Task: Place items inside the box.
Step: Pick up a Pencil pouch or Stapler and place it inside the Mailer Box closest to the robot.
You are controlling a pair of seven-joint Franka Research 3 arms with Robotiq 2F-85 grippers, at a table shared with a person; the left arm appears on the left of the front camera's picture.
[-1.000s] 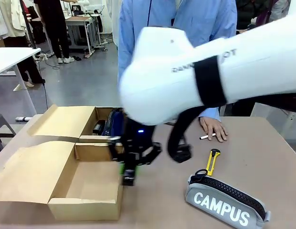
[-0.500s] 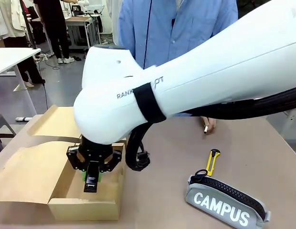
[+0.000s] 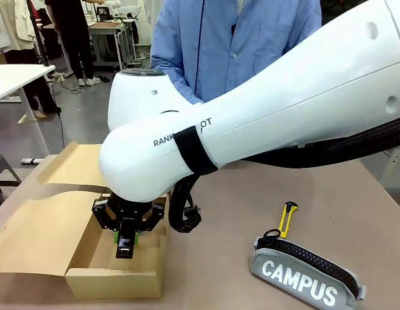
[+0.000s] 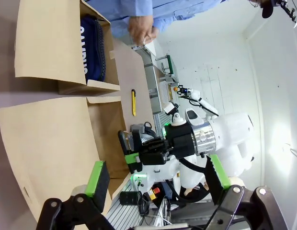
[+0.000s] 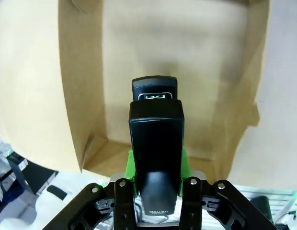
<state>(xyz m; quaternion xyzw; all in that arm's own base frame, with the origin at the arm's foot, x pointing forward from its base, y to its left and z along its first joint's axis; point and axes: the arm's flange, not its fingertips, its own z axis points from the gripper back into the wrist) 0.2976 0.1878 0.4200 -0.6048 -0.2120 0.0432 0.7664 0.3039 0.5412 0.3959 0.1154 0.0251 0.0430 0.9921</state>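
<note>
My right gripper [image 3: 126,237] is shut on a black stapler [image 3: 124,249] and holds it just above the nearer of two open cardboard boxes [image 3: 116,281]. In the right wrist view the stapler [image 5: 155,139] stands between the green pads, pointing down at the box's bare floor [image 5: 177,48]. A grey "CAMPUS" pouch [image 3: 306,276] and a slim yellow utility knife [image 3: 288,218] lie on the table to the right. A navy pouch [image 4: 93,45] lies in the far box. My left gripper [image 4: 155,163] is open and holds nothing, well back from the boxes.
A person in a blue shirt [image 3: 232,39] stands at the far side, one hand [image 4: 141,28] near the table edge. The boxes' flaps [image 3: 39,232] spread out to the left. My right arm [image 3: 271,123] spans the middle of the table.
My right arm has swung left with the stapler, from the near box's right edge to over its inside. The person's hand on the table is now hidden behind the arm.
</note>
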